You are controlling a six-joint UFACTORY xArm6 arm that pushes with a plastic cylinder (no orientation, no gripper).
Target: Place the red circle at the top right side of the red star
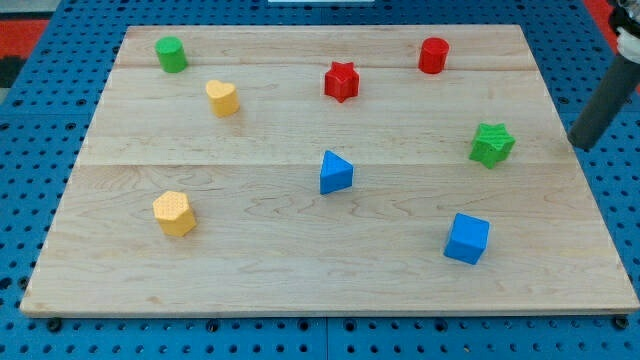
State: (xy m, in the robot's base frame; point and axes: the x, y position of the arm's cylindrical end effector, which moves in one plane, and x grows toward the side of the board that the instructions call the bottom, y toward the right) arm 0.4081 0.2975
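Near the frame's upper right, the red circle (433, 55) sits on a wooden board (300, 250), right of and slightly above the red star (341, 81), well apart. At the right edge, my tip (579, 146) rests beyond the green star (492, 144), touching no block; it is a plain rod without fingers. Other blocks lie scattered.

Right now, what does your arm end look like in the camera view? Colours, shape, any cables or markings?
Only a short stretch shows at the view's right edge: a straight, dark grey-black cylindrical rod, matte, ending in my tip. No cables, labels or markings visible. A dark rounded part sits above it at the top right corner, mostly cropped.
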